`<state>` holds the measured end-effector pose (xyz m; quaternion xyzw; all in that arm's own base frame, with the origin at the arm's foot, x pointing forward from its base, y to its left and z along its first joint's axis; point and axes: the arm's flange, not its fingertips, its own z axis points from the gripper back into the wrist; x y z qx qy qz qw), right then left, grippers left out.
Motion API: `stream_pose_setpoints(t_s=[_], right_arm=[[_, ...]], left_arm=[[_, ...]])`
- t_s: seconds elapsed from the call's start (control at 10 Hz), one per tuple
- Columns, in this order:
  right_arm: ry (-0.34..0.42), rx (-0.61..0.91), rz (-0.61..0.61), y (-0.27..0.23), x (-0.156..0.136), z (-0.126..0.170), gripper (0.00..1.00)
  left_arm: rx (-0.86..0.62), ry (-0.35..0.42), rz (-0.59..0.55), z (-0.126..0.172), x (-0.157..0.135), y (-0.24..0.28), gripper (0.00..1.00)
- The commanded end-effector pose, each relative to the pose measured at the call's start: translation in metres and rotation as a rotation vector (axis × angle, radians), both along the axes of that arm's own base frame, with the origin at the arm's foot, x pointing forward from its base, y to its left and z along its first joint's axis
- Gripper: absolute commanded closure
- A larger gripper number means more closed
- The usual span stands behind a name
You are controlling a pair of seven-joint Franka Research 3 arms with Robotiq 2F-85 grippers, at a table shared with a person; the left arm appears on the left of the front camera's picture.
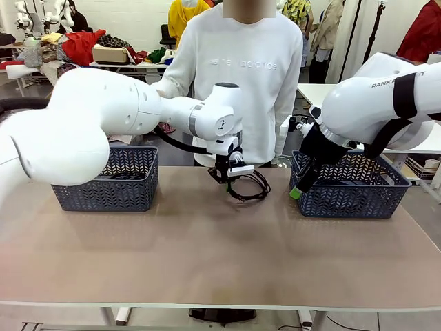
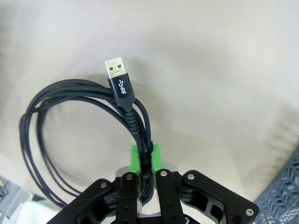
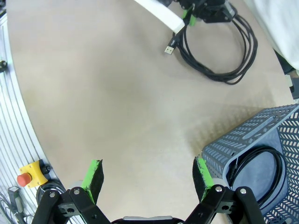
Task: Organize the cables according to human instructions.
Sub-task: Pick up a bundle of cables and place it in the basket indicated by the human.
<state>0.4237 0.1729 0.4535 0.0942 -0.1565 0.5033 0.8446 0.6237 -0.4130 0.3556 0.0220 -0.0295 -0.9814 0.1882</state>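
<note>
My left claw (image 2: 145,161) was clamped on the coiled cable (image 2: 84,107), its loop trailing toward the right basket (image 1: 344,193); right claw (image 3: 148,177) stood apart.

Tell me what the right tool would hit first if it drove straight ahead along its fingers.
Most likely the bare tabletop: the open right tool points at empty surface. The basket sits off to one side, probably clear, though depth is uncertain.
</note>
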Motion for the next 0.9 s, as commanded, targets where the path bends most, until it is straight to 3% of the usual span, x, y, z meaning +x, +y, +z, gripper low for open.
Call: stream_pose_setpoints(t_s=[0.0, 0.2, 0.8], right_arm=[[-0.001, 0.002, -0.007, 0.001, -0.001, 0.0, 0.0], [-0.001, 0.002, -0.007, 0.001, -0.001, 0.0, 0.0], [-0.001, 0.002, -0.007, 0.001, -0.001, 0.0, 0.0]], left_arm=[[0.025, -0.014, 0.157, 0.024, -0.021, 0.018, 1.0], [-0.039, -0.049, 0.32, 0.057, -0.043, 0.047, 1.0], [-0.153, -0.192, 0.599, 0.134, -0.085, 0.15, 1.0]])
